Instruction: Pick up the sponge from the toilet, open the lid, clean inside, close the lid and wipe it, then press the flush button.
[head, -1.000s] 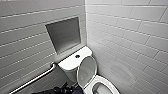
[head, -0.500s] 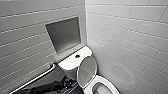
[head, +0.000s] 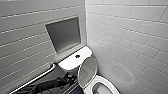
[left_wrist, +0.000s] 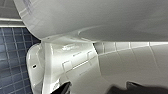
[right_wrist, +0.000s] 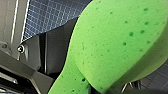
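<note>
My right jaws grip the sponge (right_wrist: 112, 45), its edges cut off, while at seven o'clock my left gripper (head: 70, 79) blurs darkly beside the raised lid (head: 87, 69), and I cannot tell its state.

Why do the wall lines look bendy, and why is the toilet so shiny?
Head view: the wide lens bends the straight rows of wall tiles; left wrist view: the glossy toilet mirrors tiles like glass; right wrist view: the sponge is brightly lit, shadowed underneath.
</note>
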